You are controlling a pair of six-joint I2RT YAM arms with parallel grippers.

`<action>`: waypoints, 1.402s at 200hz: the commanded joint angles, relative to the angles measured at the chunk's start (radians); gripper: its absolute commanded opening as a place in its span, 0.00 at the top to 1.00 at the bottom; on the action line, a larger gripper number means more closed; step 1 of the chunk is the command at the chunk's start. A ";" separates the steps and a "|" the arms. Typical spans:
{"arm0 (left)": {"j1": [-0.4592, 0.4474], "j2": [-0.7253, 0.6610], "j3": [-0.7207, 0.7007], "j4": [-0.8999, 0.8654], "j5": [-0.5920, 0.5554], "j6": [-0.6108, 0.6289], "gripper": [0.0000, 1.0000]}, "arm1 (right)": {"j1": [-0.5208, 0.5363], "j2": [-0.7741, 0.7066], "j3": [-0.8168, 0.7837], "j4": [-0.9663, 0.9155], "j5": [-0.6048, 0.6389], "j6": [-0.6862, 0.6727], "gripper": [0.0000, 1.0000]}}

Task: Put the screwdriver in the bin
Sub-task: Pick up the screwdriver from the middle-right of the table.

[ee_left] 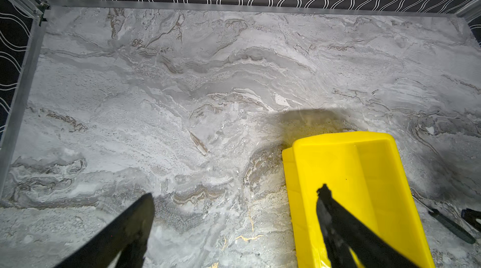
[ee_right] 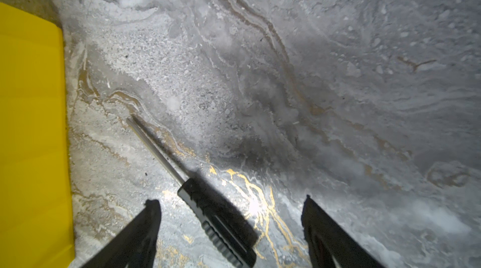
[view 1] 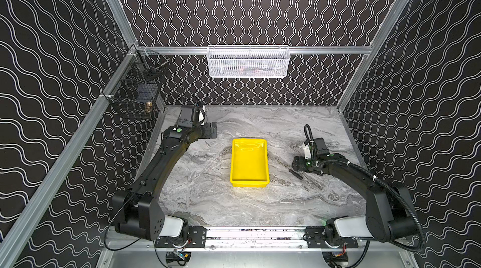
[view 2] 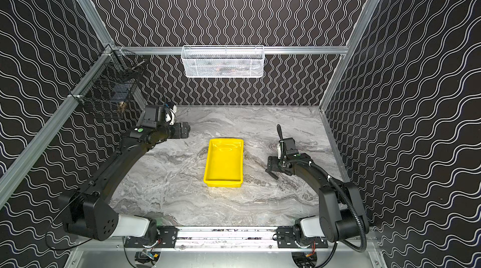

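The black screwdriver (ee_right: 218, 222) lies flat on the marble table to the right of the yellow bin (view 1: 250, 182), with its thin shaft pointing towards the bin. Both top views show it (view 1: 296, 174) (view 2: 272, 174). My right gripper (ee_right: 231, 200) hangs low over it, open. The ribbed handle lies between the two fingers with a gap on each side. The bin (ee_right: 31, 123) holds nothing. My left gripper (view 1: 214, 130) hovers open and empty at the back left, beyond the bin's far left corner (ee_left: 338, 139).
A white mesh basket (view 1: 248, 62) hangs on the back wall. A black wire basket (view 1: 135, 92) hangs on the left wall near the left arm. Patterned walls close the table on three sides, and a metal rail (view 1: 260, 235) runs along the front.
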 commanded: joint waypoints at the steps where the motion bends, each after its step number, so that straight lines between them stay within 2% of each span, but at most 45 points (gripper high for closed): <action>1: 0.001 0.002 0.007 -0.012 -0.014 0.027 0.01 | 0.011 0.006 -0.006 0.002 -0.021 0.023 0.16; 113: 0.000 0.000 -0.001 -0.004 -0.019 0.030 0.01 | 0.094 0.018 -0.068 0.013 0.004 0.097 0.29; 135: 0.002 0.001 -0.001 -0.004 -0.013 0.028 0.01 | 0.113 0.036 -0.059 0.003 0.027 0.109 0.35; 160: 0.001 0.006 0.000 -0.005 -0.011 0.028 0.01 | 0.129 0.059 -0.045 0.002 0.036 0.124 0.51; 194: 0.001 0.006 -0.001 -0.006 -0.015 0.029 0.01 | 0.146 0.081 -0.024 -0.003 0.066 0.137 0.59; 221: 0.001 0.006 -0.001 -0.006 -0.018 0.029 0.01 | 0.152 0.101 -0.010 -0.009 0.072 0.139 0.64; 280: 0.002 0.008 -0.001 -0.006 -0.012 0.030 0.01 | 0.178 0.107 -0.010 -0.021 0.095 0.152 0.68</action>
